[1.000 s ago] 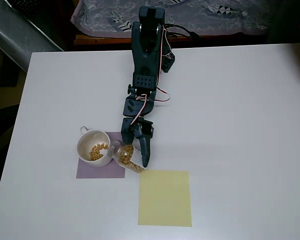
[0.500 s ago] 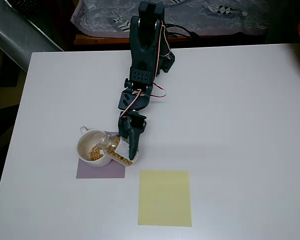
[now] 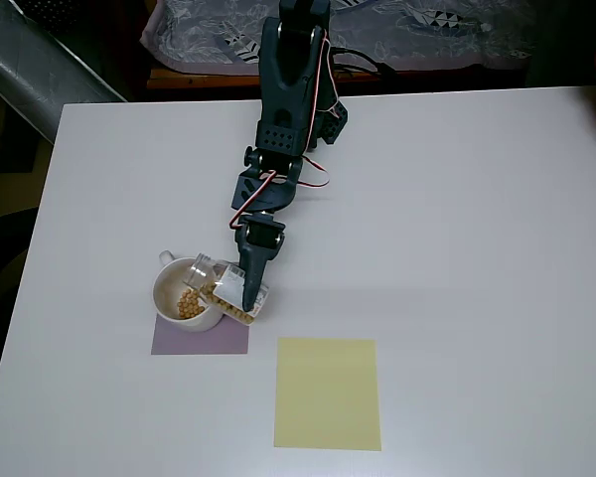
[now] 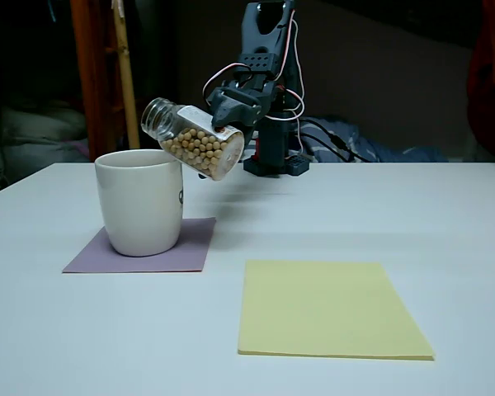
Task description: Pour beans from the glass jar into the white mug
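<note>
The white mug (image 3: pixel 169 295) (image 4: pixel 139 203) stands on a purple mat, with tan beans (image 3: pixel 189 303) lying in its bottom in the overhead view. My gripper (image 3: pixel 246 288) (image 4: pixel 223 125) is shut on the glass jar (image 3: pixel 226 288) (image 4: pixel 195 140), which hangs in the air above the mug's right rim. The jar is tipped only partly, its open mouth (image 4: pixel 156 117) raised and pointing left over the mug. Beans (image 4: pixel 203 150) fill the jar's lower end and none are falling.
A purple mat (image 3: pixel 214 341) (image 4: pixel 190 247) lies under the mug. A yellow sheet (image 3: pixel 327 393) (image 4: pixel 327 307) lies flat to the right and nearer the front of the white table (image 3: pixel 457 248). The arm's base (image 4: pixel 272 161) stands at the table's far edge.
My gripper has turned the jar and shifted it slightly left, keeping it in the air by the mug's right rim. The jar's mouth has risen.
</note>
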Controlling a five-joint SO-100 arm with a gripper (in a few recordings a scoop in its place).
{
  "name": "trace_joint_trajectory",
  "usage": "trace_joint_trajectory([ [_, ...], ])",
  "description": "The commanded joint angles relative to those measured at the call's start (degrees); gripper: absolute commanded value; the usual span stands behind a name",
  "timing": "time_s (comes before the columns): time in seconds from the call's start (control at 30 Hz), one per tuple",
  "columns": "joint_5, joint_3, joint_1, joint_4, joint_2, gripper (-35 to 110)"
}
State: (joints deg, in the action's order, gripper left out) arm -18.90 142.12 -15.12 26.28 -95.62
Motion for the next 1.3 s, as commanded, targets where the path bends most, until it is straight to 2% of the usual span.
trace_joint_trajectory([
  [0.0, 0.44, -0.88, -0.09, 0.00, -2.90, 0],
  [0.33, 7.47, -5.10, 1.85, -6.06, -2.99, 0],
  [0.83, 11.60, -9.76, 2.72, -6.42, 2.11, 0],
  [1.27, 19.95, -13.71, 4.04, -12.22, 2.72, 0],
])
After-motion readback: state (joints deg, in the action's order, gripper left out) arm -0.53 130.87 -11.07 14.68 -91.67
